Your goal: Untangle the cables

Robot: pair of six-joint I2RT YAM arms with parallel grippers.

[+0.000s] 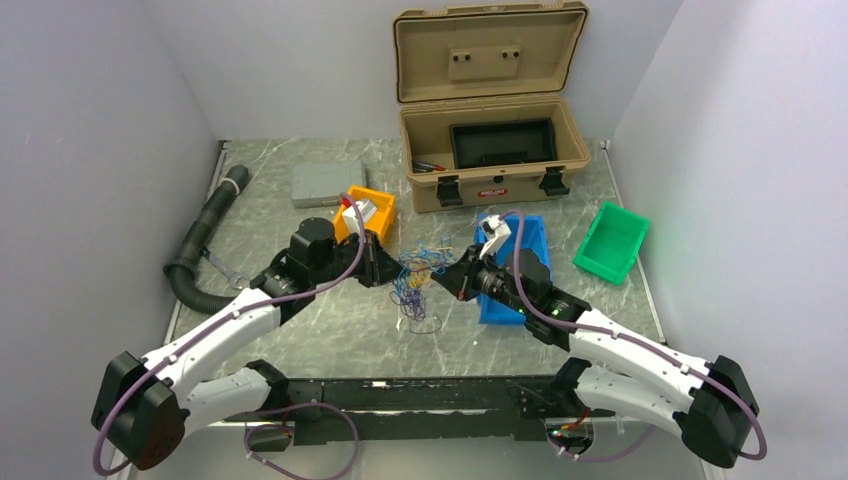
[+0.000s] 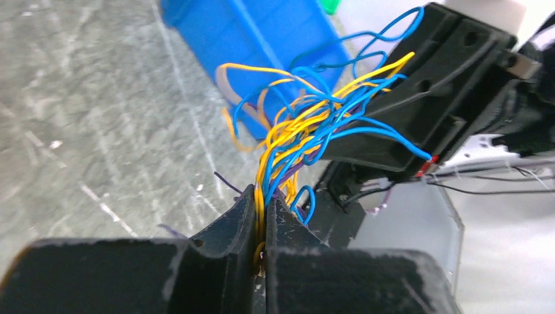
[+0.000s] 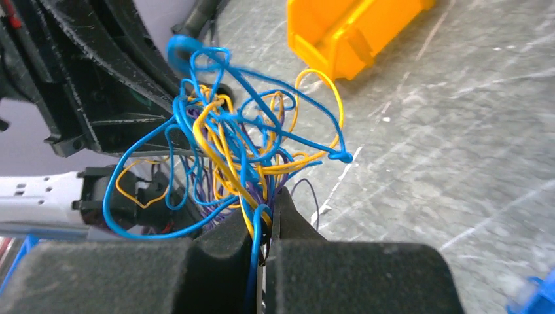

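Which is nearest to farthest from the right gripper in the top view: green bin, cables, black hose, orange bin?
From the right gripper:
1. cables, held in its jaws, centre.
2. orange bin, back left.
3. green bin, right side.
4. black hose, far left edge.

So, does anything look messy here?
Yes. The cables are one knotted clump of yellow, blue and purple wires in the middle of the table, pinched by the left claw and the right claw. Nothing else looks spilled or broken.

Robotics lab: enclosed bench (image 1: 330, 330), toolbox (image 1: 500, 182), parts bins (image 1: 600, 262).
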